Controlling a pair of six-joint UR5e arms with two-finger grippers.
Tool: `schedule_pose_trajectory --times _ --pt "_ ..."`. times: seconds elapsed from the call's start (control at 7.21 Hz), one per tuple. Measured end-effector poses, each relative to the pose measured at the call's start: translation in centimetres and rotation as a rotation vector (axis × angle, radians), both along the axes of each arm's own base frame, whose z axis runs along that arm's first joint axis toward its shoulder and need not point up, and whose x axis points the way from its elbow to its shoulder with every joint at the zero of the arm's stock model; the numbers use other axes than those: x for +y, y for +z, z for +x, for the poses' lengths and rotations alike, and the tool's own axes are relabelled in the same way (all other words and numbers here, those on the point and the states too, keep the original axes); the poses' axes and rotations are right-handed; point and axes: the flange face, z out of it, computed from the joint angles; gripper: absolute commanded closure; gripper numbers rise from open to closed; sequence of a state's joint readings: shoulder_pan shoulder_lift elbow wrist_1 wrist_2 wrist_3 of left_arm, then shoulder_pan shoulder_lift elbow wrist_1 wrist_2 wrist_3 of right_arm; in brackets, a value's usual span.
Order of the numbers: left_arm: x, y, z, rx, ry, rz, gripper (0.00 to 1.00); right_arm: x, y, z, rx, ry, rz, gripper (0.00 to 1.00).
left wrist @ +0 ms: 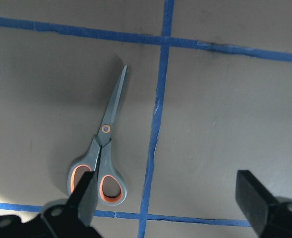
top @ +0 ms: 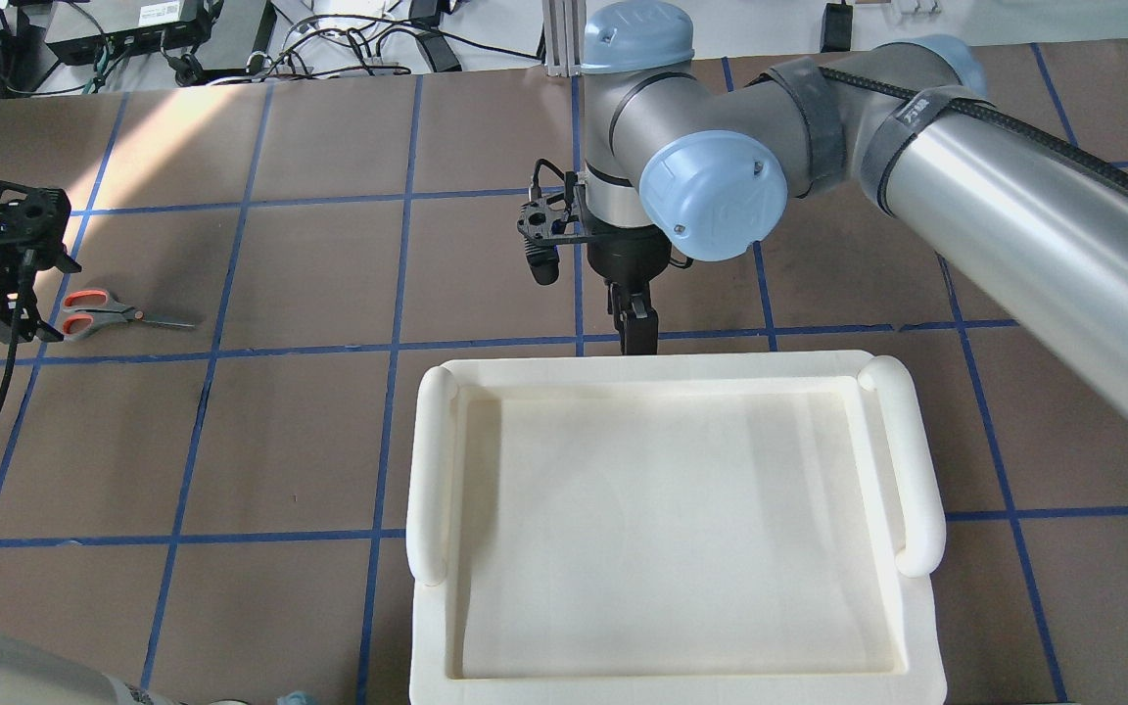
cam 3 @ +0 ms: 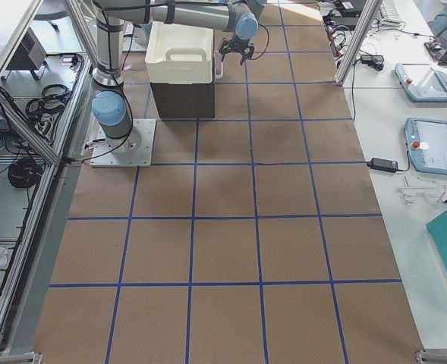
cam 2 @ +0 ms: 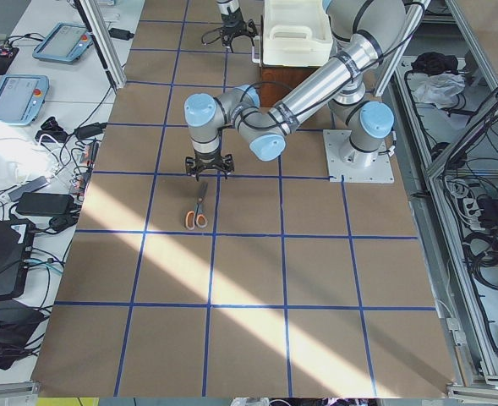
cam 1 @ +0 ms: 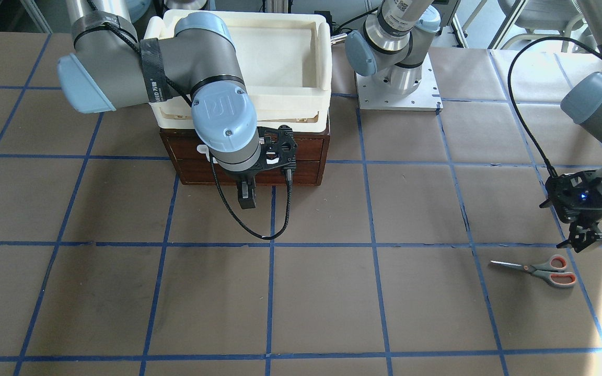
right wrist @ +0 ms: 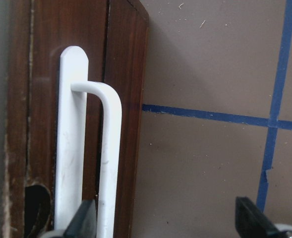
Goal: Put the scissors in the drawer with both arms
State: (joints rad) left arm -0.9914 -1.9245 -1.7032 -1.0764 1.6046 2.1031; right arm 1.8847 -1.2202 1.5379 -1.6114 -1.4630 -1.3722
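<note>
The scissors (cam 1: 541,270) lie flat and closed on the brown table, also seen in the overhead view (top: 104,313) and the left wrist view (left wrist: 103,148). My left gripper (cam 1: 586,237) is open and empty, hovering just beside their orange-lined handles; in the left wrist view (left wrist: 168,203) its left finger is over the handles. The drawer (cam 1: 301,149) is closed, its dark wood front (right wrist: 126,74) carrying a white bar handle (right wrist: 108,148). My right gripper (cam 1: 246,198) is open and empty in front of it, and in the right wrist view (right wrist: 168,220) its left finger is close to the handle.
A cream-white plastic tub (top: 672,529) sits on top of the drawer cabinet (cam 1: 186,151) and hides it from overhead. The left arm's base plate (cam 1: 397,94) stands beside the cabinet. Blue tape lines grid the table. A black cable (cam 1: 259,230) loops under the right wrist.
</note>
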Motion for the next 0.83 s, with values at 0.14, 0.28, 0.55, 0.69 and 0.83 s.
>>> schedule_pose_trajectory --times 0.14,0.28,0.55,0.69,0.83 --pt "-0.6 -1.6 0.9 -0.001 -0.027 -0.011 0.00 0.1 -0.1 0.0 0.004 -0.002 0.004 0.04" --pt "-1.4 -3.2 1.5 -0.008 -0.042 -0.027 0.00 0.1 -0.3 0.0 0.006 -0.002 0.006 0.04" --pt "-2.7 -5.8 2.2 0.005 -0.076 -0.058 0.00 0.3 -0.8 0.0 0.015 -0.009 0.026 0.04" --pt "-3.2 -6.9 2.3 0.023 -0.095 -0.063 0.00 0.5 -1.2 -0.1 0.021 -0.013 0.038 0.04" --pt "-3.6 -7.9 2.5 0.035 -0.111 -0.059 0.00 0.8 -1.6 -0.2 0.027 -0.013 0.048 0.05"
